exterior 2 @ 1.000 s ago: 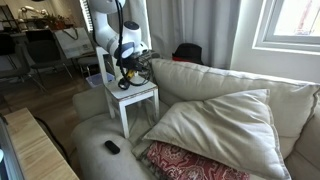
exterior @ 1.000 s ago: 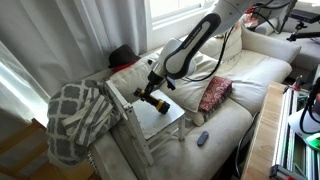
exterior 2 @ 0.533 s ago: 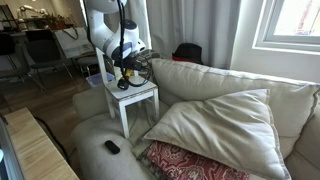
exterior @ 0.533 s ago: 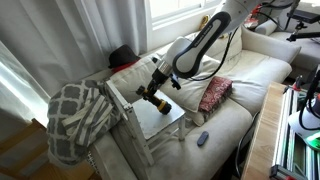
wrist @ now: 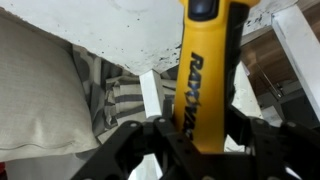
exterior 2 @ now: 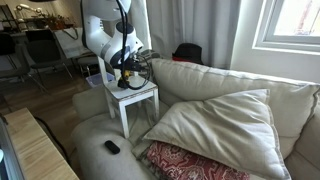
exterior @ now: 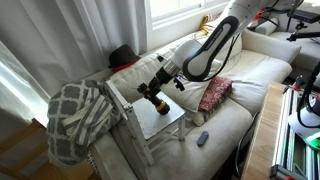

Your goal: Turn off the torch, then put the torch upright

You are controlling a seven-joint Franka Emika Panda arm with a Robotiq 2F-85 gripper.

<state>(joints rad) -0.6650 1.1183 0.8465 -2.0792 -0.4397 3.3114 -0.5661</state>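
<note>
The torch [wrist: 205, 70] has a yellow body with black lettering and a black end. In the wrist view it fills the middle, and my gripper [wrist: 200, 135] is shut on its body with a black finger on each side. In an exterior view the torch [exterior: 152, 99] is held tilted just above the small white chair [exterior: 165, 122], with my gripper [exterior: 158, 88] above it. In an exterior view my gripper [exterior 2: 126, 71] hangs over the same chair [exterior 2: 140, 95]; the torch is barely visible there. I cannot tell whether the light is on.
A checked blanket [exterior: 75, 115] hangs over the sofa arm beside the chair. A small dark remote-like object [exterior: 201, 138] lies on the seat cushion; it shows in an exterior view [exterior 2: 111, 147]. A patterned red cushion [exterior: 214, 93] and a large cream pillow [exterior 2: 220, 125] lie on the sofa.
The arm has shifted right and its elbow has swung slightly lower. The gripper has turned the torch it holds, which stays over the white chair.
</note>
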